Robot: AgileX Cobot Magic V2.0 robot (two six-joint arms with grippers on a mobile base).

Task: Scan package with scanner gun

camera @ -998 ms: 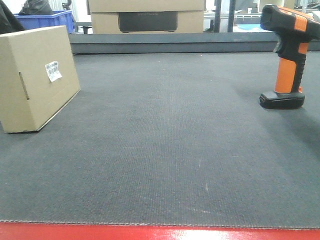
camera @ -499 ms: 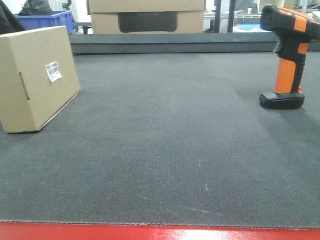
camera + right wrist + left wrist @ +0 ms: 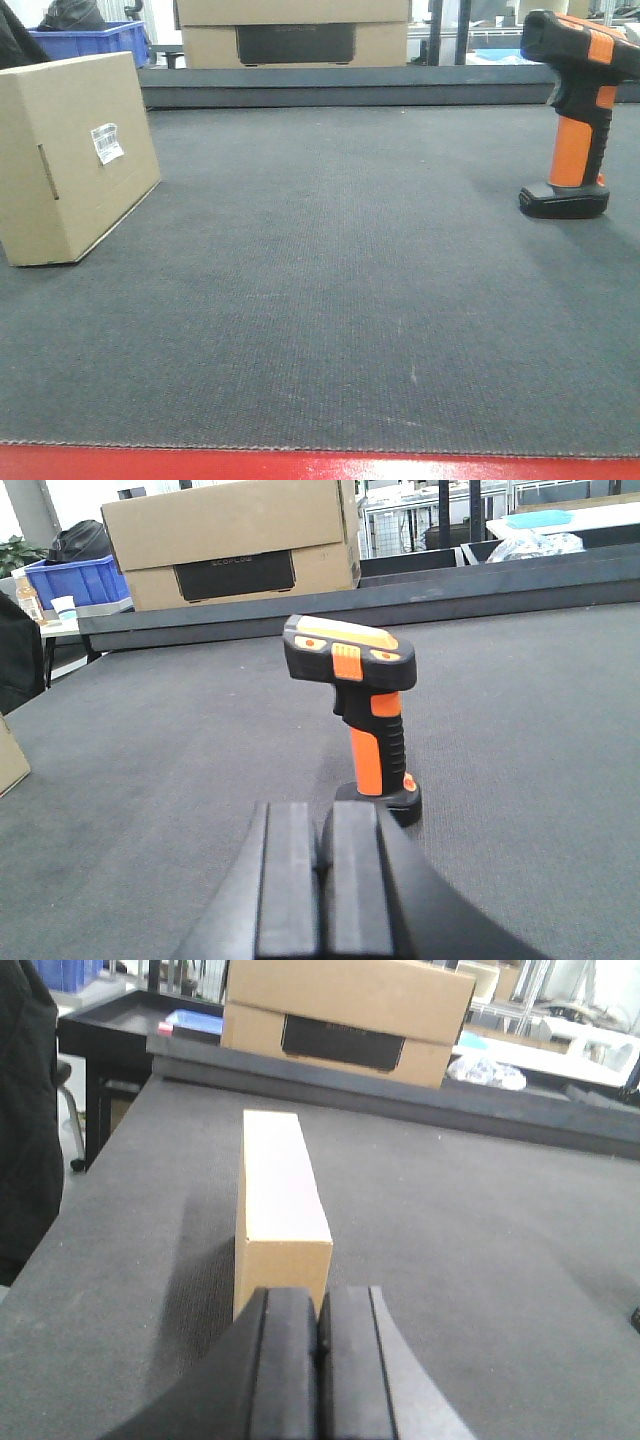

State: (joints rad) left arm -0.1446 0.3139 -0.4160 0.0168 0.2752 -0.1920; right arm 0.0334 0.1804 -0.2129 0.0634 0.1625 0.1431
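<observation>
**Both grippers closed, scanner and package still untouched**

Standing upright on its black base, the scanner gun (image 3: 572, 118) sits at the right of the dark mat (image 3: 330, 290), well apart from the package (image 3: 72, 155) at the left. Our right gripper (image 3: 321, 875) has its fingers pressed together with nothing between them, lined up just short of the scanner's orange handle. Our left gripper (image 3: 318, 1360) is likewise pressed together and empty, facing the narrow end of the package from close by.

We judge the task not yet begun — neither thing is held. With the fingers together, pushing forward would only shove the scanner over on its small base, so we would need to spread them first. A grip too high or too low on the handle could tip it, or leave the head aimed away from the label. The package stands on a narrow side, so a nudge from our left arm might topple it and hide the barcode.

The white barcode label (image 3: 106, 142) faces the front view, beside a narrow slot — its print is too small to read. Faint lettering on the dark panel of the larger box (image 3: 232, 542) behind is not legible either.
</observation>
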